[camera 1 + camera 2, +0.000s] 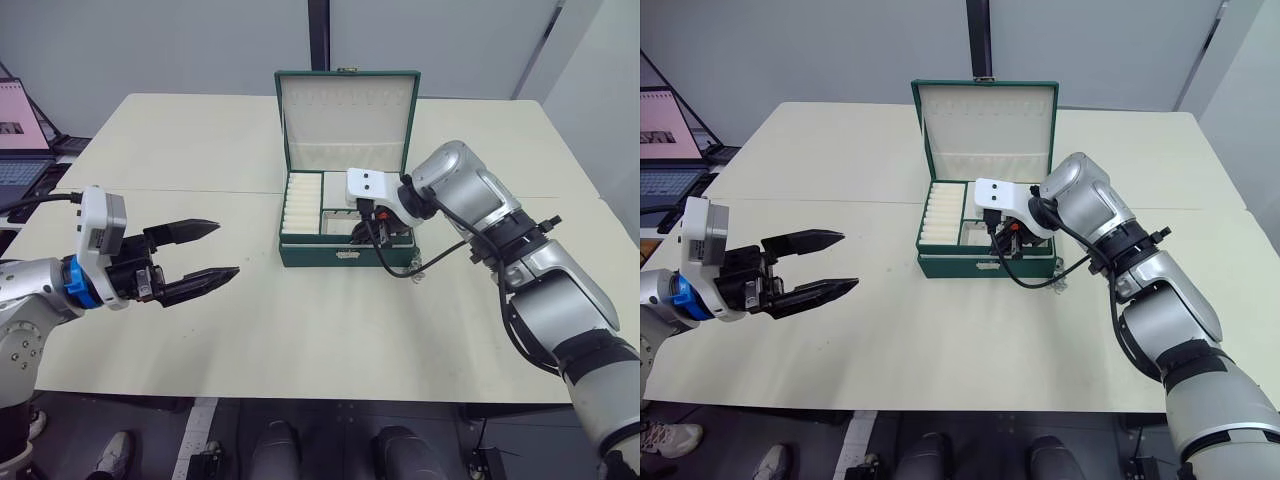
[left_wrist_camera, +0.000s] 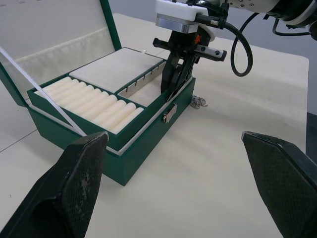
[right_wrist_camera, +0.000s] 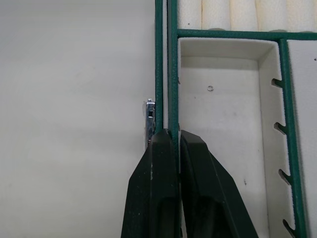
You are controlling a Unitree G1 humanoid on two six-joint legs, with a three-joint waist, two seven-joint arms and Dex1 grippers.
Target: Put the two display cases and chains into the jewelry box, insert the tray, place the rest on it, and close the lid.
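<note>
Jewelry box [image 1: 345, 255] placed centrally toward the far half of the cream counter [image 1: 300, 330], small clasp on the near wall. Lid [image 1: 347, 120] raised upright at the far side, cream lining and gathered pocket facing the robot. Tray [image 2: 106, 82] seated in the box opening, green rim just inside the box walls. Row of ring rolls [image 2: 94, 101] at the left end of the tray; flat cream compartments to the right, one with notched divider slots.

Right gripper [image 2: 174, 82] lowered at the near right part of the box, beside the clasp. Fingers [image 3: 198, 198] nearly closed, pinching the near green rim of the tray: one finger outside the rim, the other inside the near right compartment. Compartment bare except for one tiny ring-like speck on the lining.

Small bunch of silver chain [image 2: 199, 101] lying on the counter just beside the near right corner of the box, apart from the fingers.

Left gripper [image 1: 195, 255] hovering over bare counter, well to the left of the box and nearer the robot. Fingers spread wide, holding nothing, tips pointing right toward the box.

Laptop [image 1: 20, 140] at the far left edge, beyond the counter.
</note>
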